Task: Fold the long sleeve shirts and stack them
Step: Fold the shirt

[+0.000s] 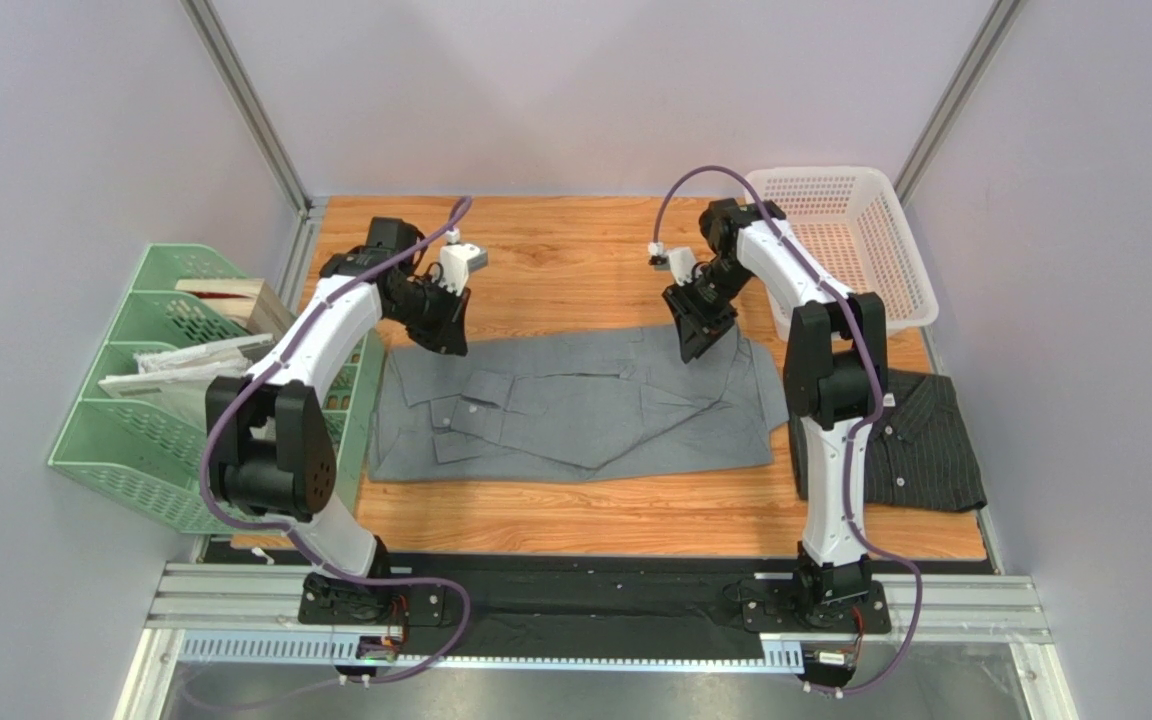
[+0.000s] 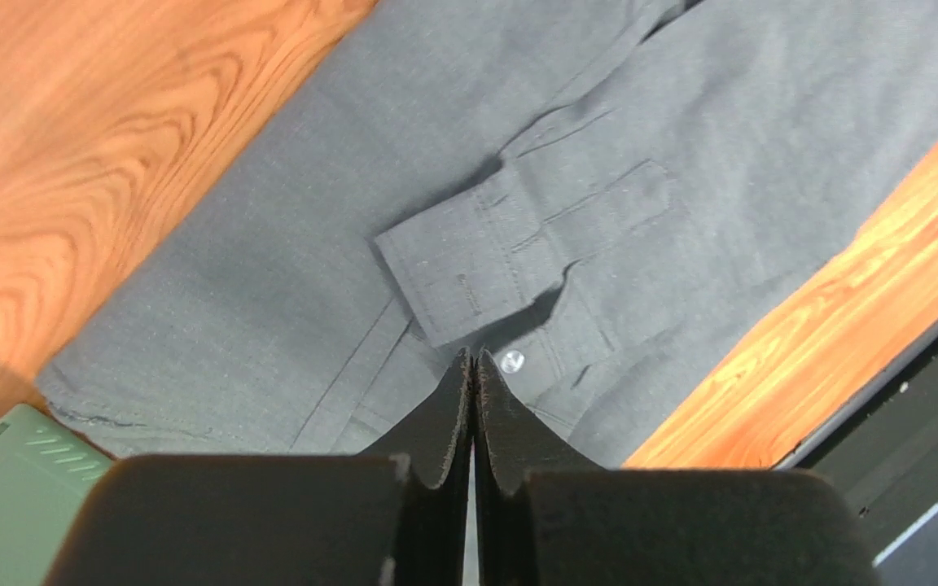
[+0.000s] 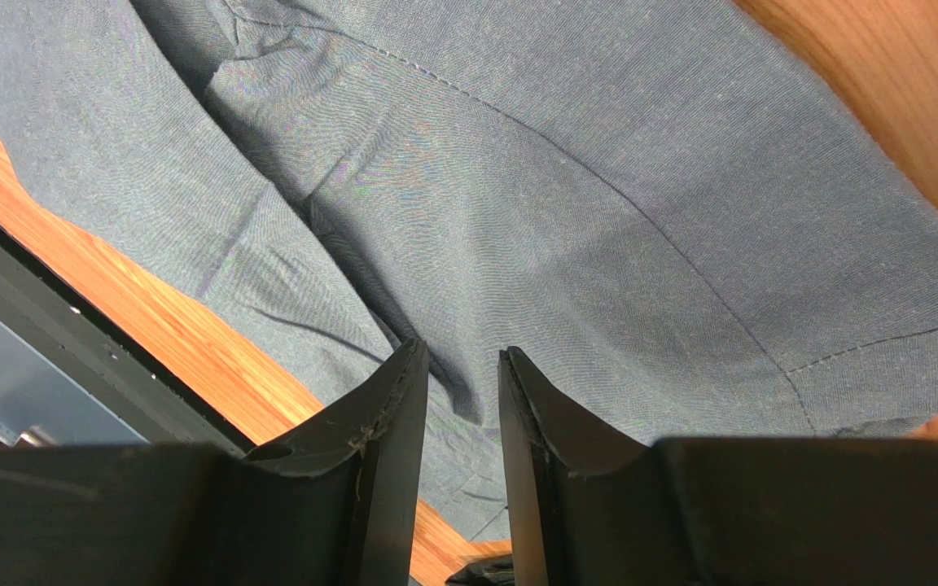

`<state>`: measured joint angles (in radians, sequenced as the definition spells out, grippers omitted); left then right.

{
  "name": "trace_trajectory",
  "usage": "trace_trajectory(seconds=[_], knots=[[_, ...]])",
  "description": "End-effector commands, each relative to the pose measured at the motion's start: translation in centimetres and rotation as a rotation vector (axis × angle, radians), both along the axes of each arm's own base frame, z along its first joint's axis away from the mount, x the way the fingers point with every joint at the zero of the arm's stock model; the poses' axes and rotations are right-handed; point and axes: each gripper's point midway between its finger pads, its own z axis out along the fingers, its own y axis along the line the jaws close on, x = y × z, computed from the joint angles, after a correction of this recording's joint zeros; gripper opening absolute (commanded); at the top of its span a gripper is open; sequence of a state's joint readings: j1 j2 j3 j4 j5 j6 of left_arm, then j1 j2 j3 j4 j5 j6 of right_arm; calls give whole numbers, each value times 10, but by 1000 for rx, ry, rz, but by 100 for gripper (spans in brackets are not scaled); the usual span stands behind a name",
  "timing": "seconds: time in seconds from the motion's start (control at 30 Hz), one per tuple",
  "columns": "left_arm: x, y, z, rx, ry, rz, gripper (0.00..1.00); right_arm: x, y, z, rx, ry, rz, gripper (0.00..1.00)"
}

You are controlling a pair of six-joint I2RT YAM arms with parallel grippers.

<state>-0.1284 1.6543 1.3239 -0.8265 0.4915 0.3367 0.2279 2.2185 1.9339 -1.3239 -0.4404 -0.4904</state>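
Nearest, counter [image 1: 567, 518] edge; charcoal pinstriped shirt [image 1: 920, 443] folded at right. Mid-grey shirt [image 1: 567, 405] spread centre, sleeves crossed over. Left claw [image 1: 444, 333] shut, empty, above far-left hem; right claw [image 1: 692, 339] narrowly parted over cloth. Beyond: green file rack [image 1: 132, 413], white basket [image 1: 860, 240].

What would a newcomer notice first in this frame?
The grey shirt spread flat across the middle of the wooden table, with both arms reaching down to its far edge: the left gripper at the left corner, the right gripper near the right. Next, the dark pinstriped shirt, already folded at the table's right edge, and the white basket behind it.
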Motion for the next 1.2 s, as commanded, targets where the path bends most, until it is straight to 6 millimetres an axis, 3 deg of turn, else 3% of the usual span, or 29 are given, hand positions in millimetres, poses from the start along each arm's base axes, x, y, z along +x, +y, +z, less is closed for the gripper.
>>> trace_trajectory(seconds=[0.0, 0.1, 0.13, 0.17, 0.2, 0.47, 0.73, 1.17], knots=[[-11, -7, 9, -39, -22, -69, 7, 3, 6, 5, 19, 1, -14, 33], [-4, -9, -13, -31, 46, -137, 42, 3, 6, 4, 18, 5, -15, 33], [-12, -12, -17, -51, 106, -174, 48, 2, 6, 4, 17, 6, -15, 33], [-5, -14, -16, -55, 91, -218, 50, 1, 6, 4, 15, 8, -12, 33], [-6, -16, -27, -72, 136, -236, 57, 0, 5, 3, 14, 13, -14, 33], [19, -31, -39, -80, 121, -374, 59, -4, 4, 2, 11, 27, -15, 33], [11, -46, -58, -108, 198, -524, 59, -5, 4, -2, 7, 38, -17, 33], [14, -60, -73, -58, 214, -581, 59, -6, 3, -4, -2, 49, -18, 33]])
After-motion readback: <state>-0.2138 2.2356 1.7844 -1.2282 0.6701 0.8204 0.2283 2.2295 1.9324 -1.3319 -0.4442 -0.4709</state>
